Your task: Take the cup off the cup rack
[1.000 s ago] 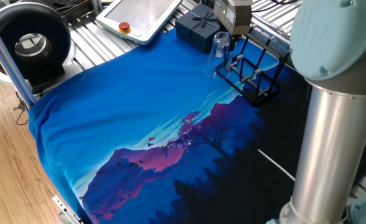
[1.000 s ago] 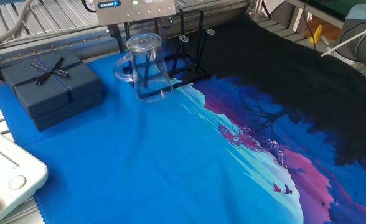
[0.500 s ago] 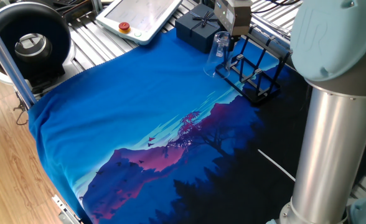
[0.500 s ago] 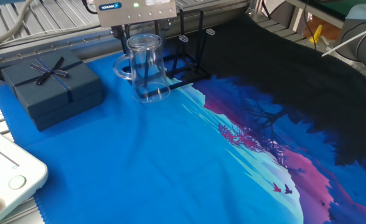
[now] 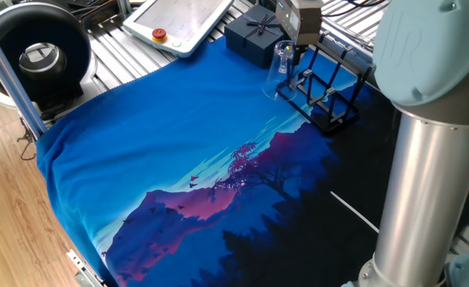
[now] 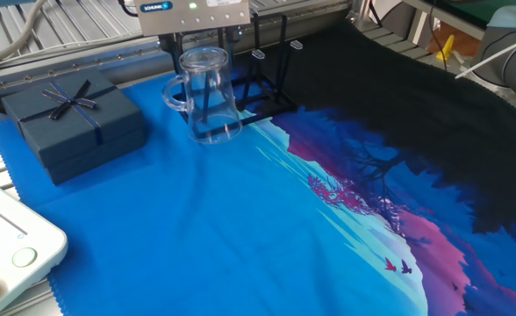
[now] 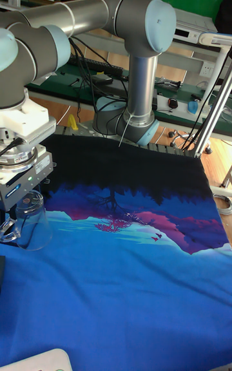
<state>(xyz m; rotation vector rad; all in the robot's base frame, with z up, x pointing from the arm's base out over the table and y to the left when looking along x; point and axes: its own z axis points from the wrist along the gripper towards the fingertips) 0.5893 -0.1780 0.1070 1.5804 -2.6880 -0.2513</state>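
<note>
End effector at cup, navy box beside.

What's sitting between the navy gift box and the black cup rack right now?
In the other fixed view, the glass cup stands between the navy box and the cup rack, with the claw over its rim.

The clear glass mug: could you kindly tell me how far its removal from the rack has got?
Done: the pincer straddles the clear glass mug. In hand: gripping, though contact is unclear. Left: lifting it away from the thin-barred black metal rack beside it.
</note>
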